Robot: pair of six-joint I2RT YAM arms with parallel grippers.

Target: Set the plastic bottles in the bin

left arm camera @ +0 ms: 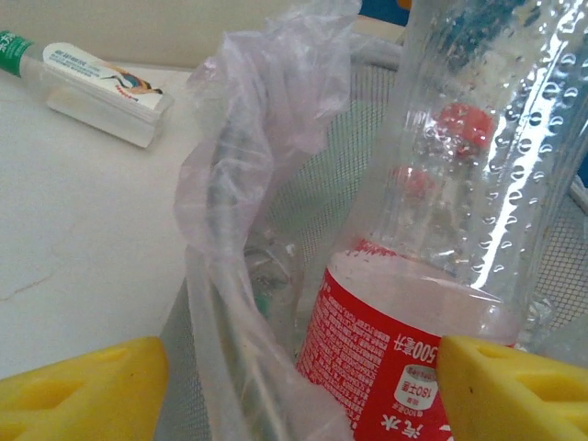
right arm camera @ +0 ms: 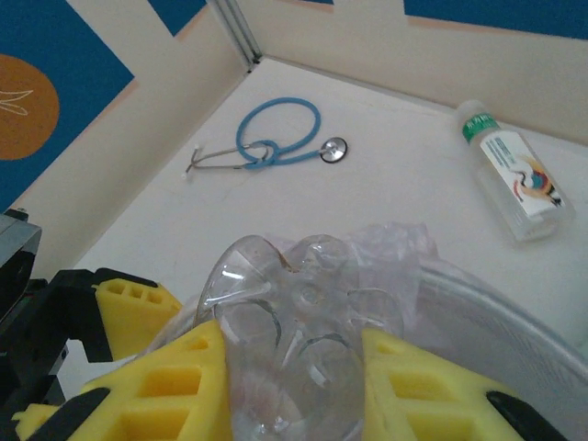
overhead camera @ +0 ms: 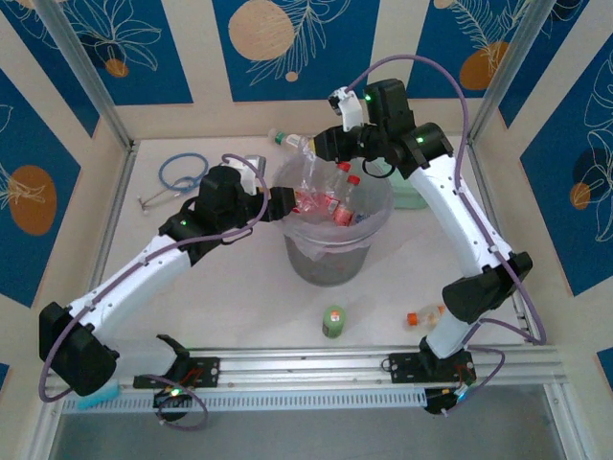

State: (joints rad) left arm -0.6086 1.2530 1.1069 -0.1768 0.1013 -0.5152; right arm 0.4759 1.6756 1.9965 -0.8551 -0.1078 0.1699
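Right gripper (right arm camera: 294, 372) clamps clear bottle (right arm camera: 292, 303) above bin (overhead camera: 326, 266) far rim. Left gripper (left arm camera: 299, 381) spread wide, straddling bag (left arm camera: 234, 184) and red-label bottle (left arm camera: 381, 354) at left rim. Stethoscope (right arm camera: 276, 140), white-label bottle (right arm camera: 512, 175) beyond; green bottle (overhead camera: 333, 322), orange-capped bottle (overhead camera: 424, 315) in front.

In left wrist view, the clear plastic bottle with red label (left arm camera: 386, 367) is cut off top and bottom. The small orange-capped bottle (overhead camera: 424, 317) shows a label too small to read.
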